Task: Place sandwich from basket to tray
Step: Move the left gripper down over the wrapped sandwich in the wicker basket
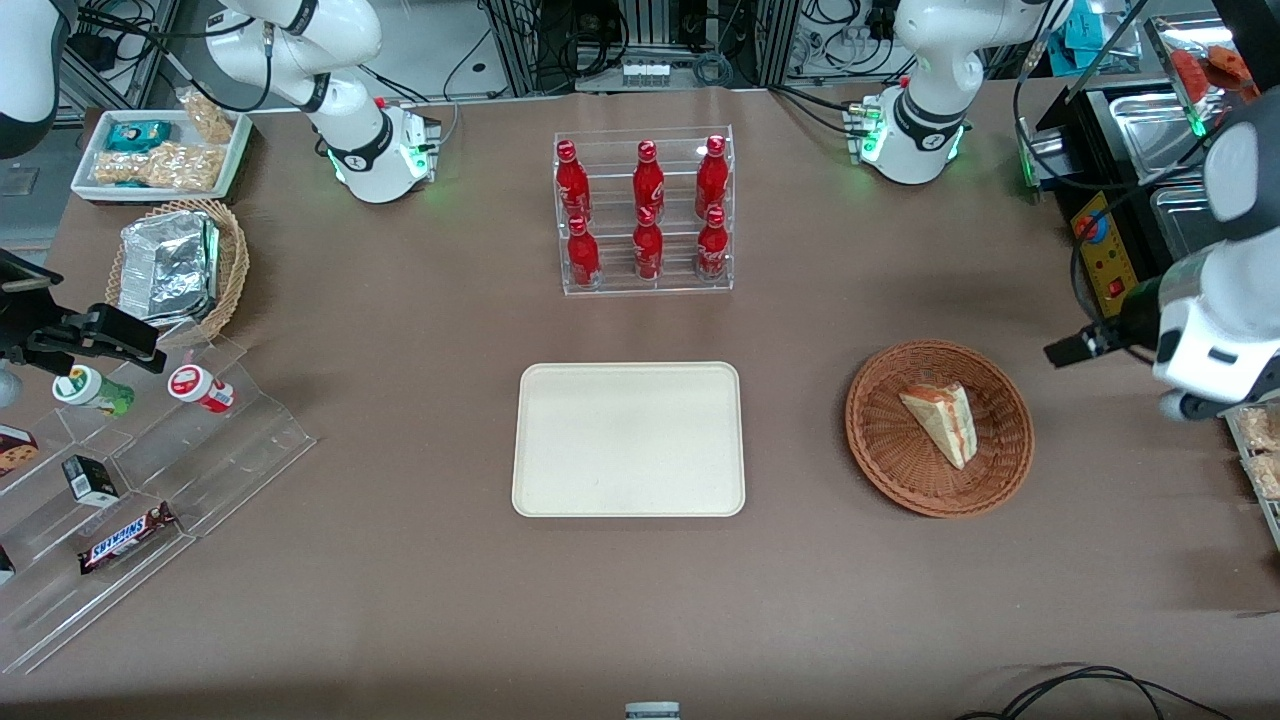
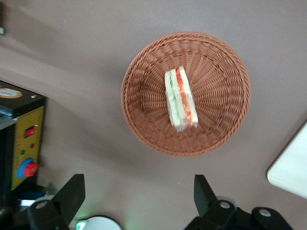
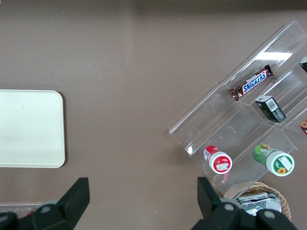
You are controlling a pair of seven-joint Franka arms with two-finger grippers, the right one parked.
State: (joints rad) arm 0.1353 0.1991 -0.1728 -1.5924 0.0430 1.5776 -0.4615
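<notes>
- The sandwich (image 1: 943, 421) lies in the basket (image 1: 884, 448), right of centre in the front view, well apart from the tray (image 1: 628, 438) at centre.
- The gripper (image 2: 139, 194) hangs above the bare bench (image 1: 400, 590) just beside the basket, its fingers (image 2: 72, 194) spread wide, holding nothing.
</notes>
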